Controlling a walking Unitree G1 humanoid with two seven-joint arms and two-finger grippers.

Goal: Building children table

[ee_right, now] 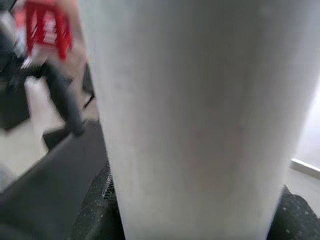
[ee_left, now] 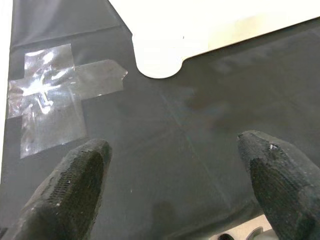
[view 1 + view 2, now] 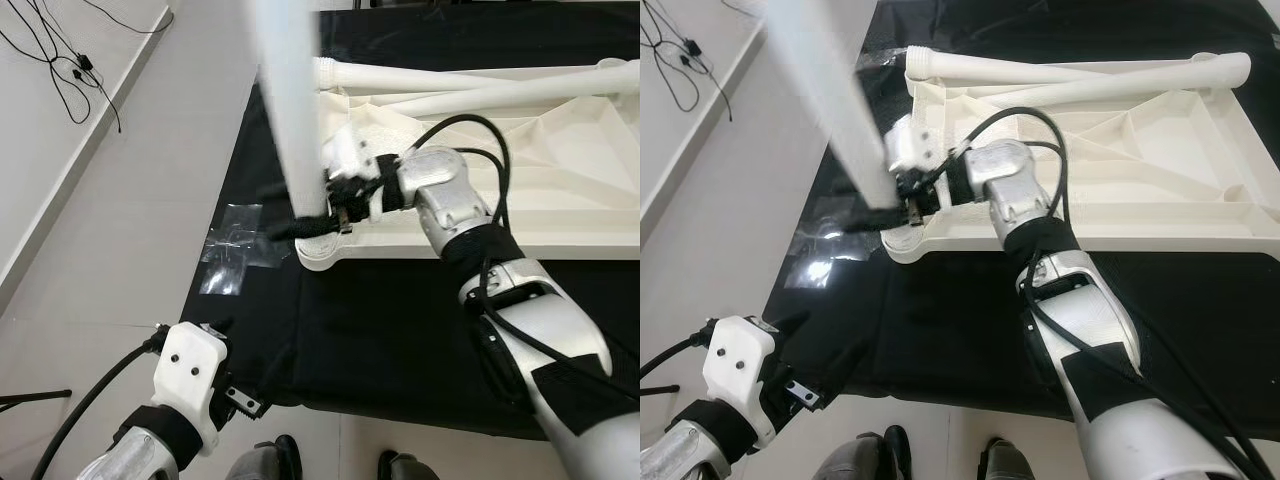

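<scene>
Blurred white table leg (image 3: 292,110), top cut off, gripped by right end effector (image 3: 335,215); left end effector (image 2: 175,185) spread wide.

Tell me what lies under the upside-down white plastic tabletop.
The white plastic tabletop lies on a black cloth spread over the pale floor. The floor beneath is covered. Clear tape sticks nearby.

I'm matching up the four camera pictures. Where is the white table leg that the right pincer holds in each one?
Left eye: leg upright, top centre-left, over the tabletop corner.
Right eye: leg upper left, leaning.
Left wrist: not in it.
Right wrist: leg centre, between the fingers.
Shared landmark: clear tape on the black mat.
</scene>
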